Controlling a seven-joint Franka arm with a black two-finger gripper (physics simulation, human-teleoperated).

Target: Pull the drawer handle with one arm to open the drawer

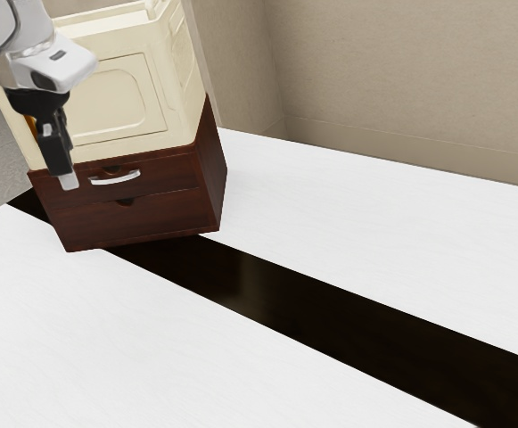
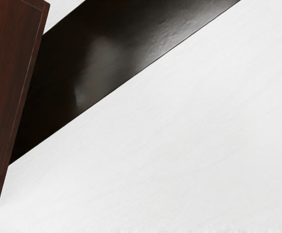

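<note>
exterior view: silver handle (image 1: 118,180) near gripper (image 1: 69,181), whose spread i can't tell; wrist view: cabinet (image 2: 9,73), black stripe (image 2: 107,53).

**Open in front, blocked above**

A hand could pass over the white surface (image 1: 348,223) before the brown cabinet (image 1: 152,218). The cream box (image 1: 107,98) on its top bars the way there; the handle (image 1: 116,180) juts from the front.

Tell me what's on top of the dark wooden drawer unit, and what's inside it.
A cream box sits on top of the drawer unit. I can't see inside: the two drawer fronts look closed and cover whatever is there.
</note>
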